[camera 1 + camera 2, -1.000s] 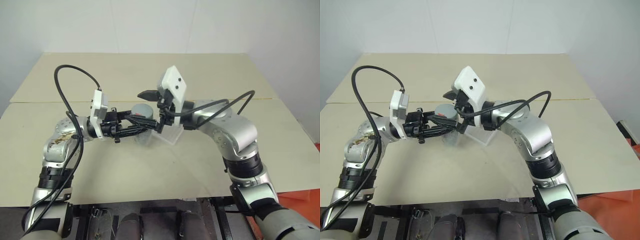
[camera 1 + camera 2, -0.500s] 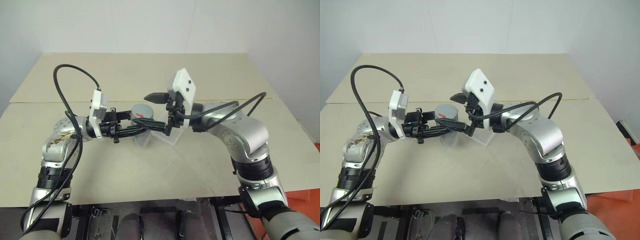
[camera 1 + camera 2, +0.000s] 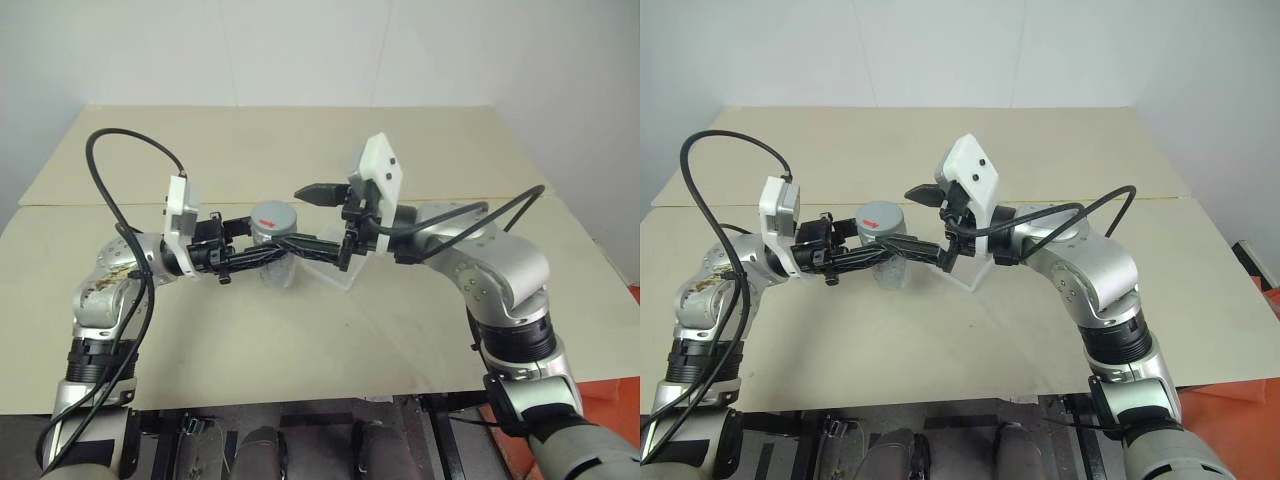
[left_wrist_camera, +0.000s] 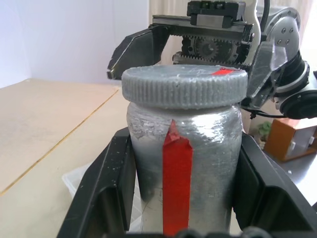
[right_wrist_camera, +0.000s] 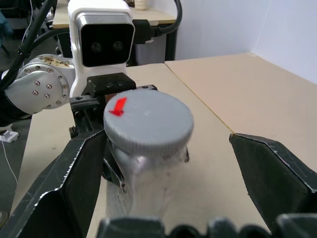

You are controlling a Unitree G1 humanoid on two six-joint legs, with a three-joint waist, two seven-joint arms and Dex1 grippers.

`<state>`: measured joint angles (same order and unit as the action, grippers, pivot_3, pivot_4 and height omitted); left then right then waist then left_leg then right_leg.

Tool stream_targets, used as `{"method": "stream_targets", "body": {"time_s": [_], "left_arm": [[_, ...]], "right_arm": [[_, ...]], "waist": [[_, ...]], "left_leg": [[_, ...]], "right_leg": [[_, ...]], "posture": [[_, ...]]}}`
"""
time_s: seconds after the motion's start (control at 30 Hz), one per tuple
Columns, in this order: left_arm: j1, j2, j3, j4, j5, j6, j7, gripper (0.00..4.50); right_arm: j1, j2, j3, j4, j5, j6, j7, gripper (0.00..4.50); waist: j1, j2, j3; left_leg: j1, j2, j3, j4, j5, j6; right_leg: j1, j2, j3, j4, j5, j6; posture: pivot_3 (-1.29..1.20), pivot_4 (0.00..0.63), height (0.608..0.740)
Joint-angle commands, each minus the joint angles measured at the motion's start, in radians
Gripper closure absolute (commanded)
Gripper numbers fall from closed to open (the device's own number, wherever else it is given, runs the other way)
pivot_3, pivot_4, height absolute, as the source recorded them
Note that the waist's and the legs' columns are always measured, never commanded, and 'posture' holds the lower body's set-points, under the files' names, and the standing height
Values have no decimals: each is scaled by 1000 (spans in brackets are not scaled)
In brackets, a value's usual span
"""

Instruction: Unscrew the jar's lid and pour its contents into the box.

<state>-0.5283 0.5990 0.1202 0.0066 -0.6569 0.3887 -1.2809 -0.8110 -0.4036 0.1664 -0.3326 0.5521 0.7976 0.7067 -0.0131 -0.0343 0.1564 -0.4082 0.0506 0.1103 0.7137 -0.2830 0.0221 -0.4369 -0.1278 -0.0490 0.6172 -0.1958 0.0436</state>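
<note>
Pale beige tabletop (image 3: pixel 300 340) spreads in front of a plain white wall, with a seam line running across it behind the arms. Above this surface the small see-through jar with a vertical red stripe (image 4: pixel 183 148) is held upright in the air, and the round grey ribbed lid with a red mark on top (image 5: pixel 147 120) sits on its mouth, so the unscrewing does not look finished; whether the lid has been loosened at all cannot be told. The shallow clear plastic box with rounded corners (image 3: pixel 345 272) rests on the table just below and beside the jar, and it looks empty as far as can be seen. Nothing has been poured, and the contents cannot be made out inside the jar. By my reading, what remains is gripping the lid, twisting it off, and tipping the jar over the box.

The left gripper (image 3: pixel 268 252) reaches in from the left, roughly level and pointing toward the right arm, with its two black fingers clamped on the jar's body. The right gripper (image 3: pixel 929 222) comes from the opposite side, also about level, its jaws standing wide apart on either side of the lid without touching it.
</note>
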Motion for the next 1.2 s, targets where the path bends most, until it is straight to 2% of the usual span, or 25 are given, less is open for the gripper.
{"method": "stream_targets", "body": {"time_s": [0.03,0.3,0.47,0.9,1.2], "left_arm": [[4,13,23,-48,-24,-6,-3,1958],[-16,2,7,-9,1,-34,2,1958],[-38,-15,-13,11,17,-50,-1,1958],[-52,-24,-23,14,21,-58,-11,1958],[-43,-14,-22,7,19,-46,-8,1958]], "right_arm": [[0,-27,-57,-16,12,-13,10,22],[25,-58,-69,-63,69,-21,82,22],[-3,-14,-72,-74,115,5,50,22],[-97,72,36,29,-13,-4,-44,22],[-101,81,27,38,-22,-3,-31,22]], "waist": [[1,0,0],[1,0,0],[1,0,0],[1,0,0],[0,0,0]], "left_leg": [[0,0,0,0,0,0],[0,0,0,0,0,0],[0,0,0,0,0,0],[0,0,0,0,0,0],[0,0,0,0,0,0]], "right_leg": [[0,0,0,0,0,0],[0,0,0,0,0,0],[0,0,0,0,0,0],[0,0,0,0,0,0],[0,0,0,0,0,0]], "posture": [[0,150,740],[0,150,740],[0,150,740],[0,150,740],[0,150,740]]}}
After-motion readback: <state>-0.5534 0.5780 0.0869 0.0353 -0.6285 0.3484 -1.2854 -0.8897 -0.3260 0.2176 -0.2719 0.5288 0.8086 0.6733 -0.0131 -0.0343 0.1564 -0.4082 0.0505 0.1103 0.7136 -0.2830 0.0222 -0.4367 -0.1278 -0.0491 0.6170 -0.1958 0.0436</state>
